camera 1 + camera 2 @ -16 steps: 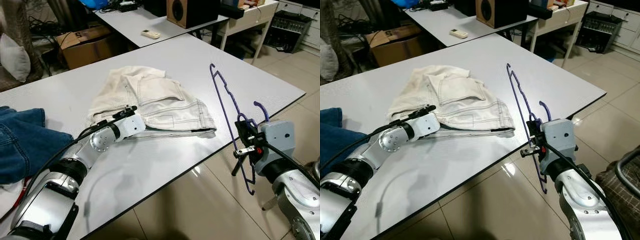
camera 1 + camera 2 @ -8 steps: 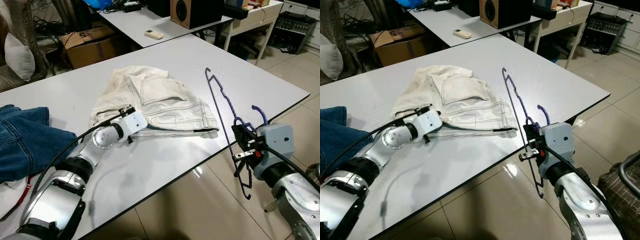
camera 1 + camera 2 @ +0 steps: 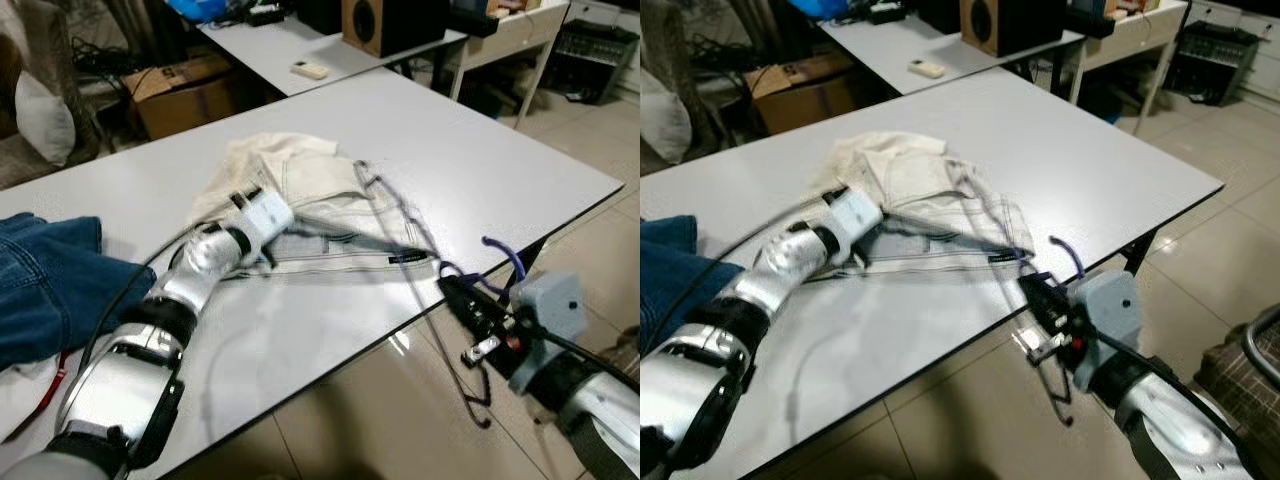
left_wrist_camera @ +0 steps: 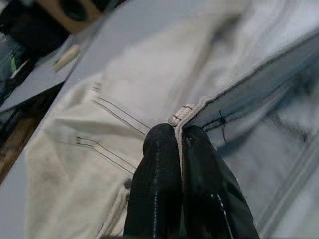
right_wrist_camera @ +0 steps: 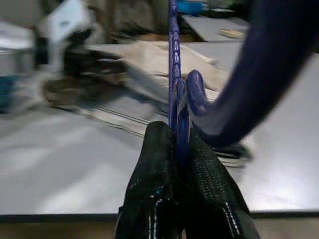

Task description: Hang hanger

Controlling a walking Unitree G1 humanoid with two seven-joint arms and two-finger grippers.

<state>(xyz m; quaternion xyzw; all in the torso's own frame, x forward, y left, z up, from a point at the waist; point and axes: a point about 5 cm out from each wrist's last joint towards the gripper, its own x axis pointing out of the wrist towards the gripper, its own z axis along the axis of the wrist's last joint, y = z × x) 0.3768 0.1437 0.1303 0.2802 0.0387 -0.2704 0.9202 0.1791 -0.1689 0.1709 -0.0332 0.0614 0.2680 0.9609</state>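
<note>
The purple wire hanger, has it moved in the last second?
Yes. The purple wire hanger, clamped in the right gripper, has tipped from upright beside the grey table's edge to lean over the cream trousers.

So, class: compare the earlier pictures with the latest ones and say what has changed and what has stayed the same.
The right hand has tipped the purple wire hanger from upright down over the cream denim shorts, its far end now at the cloth. The left hand, pinching the shorts' waistband, has lifted it. Both grips held; the blue jeans stayed on the white table.
</note>
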